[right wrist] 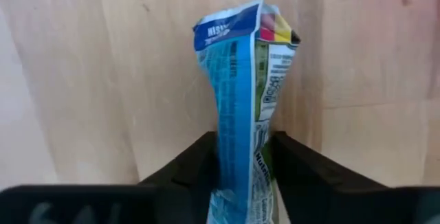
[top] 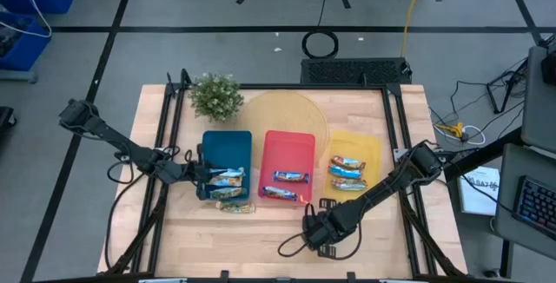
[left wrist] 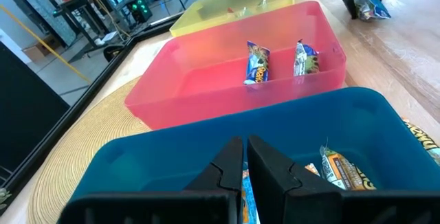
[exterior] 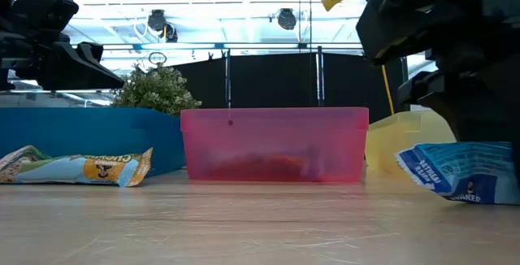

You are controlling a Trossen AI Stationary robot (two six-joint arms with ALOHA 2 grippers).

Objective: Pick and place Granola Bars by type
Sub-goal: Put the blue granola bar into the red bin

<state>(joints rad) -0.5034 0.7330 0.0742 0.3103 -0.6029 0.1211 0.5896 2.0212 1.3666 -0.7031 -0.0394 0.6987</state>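
My left gripper [top: 205,179] sits over the blue tray [top: 228,147], its fingers [left wrist: 227,165] closed and empty above a light blue bar [top: 228,177] inside. Two more bars lie in that tray. My right gripper [top: 314,227] is near the table's near edge, closing on a blue and white bar [right wrist: 240,93]. Two bars [top: 291,176] lie in the red tray [top: 289,140], three [top: 347,174] in the yellow tray [top: 356,142]. One tan and blue bar [top: 234,206] lies flat on the table in front of the blue tray. My left gripper is empty above the light blue bar; only a thin sliver of wrapper [left wrist: 243,183] shows between the two fingers. The fingers themselves hide which part of the bar it is. The bar sits low inside the blue tray. My right gripper is closing on the blue and white bar across its width near one end [right wrist: 242,172], between the two fingers. The free end [right wrist: 237,21] sticks out past the fingertips, crumpled. In the low view the bar [exterior: 459,171] lies below the gripper, on the table.
A small potted plant [top: 215,95] stands at the table's far left, and a round woven mat [top: 287,109] lies under the trays' far ends. Bare wood stretches along the near edge [top: 252,248]. Black frame rails [top: 165,118] run along both table sides.
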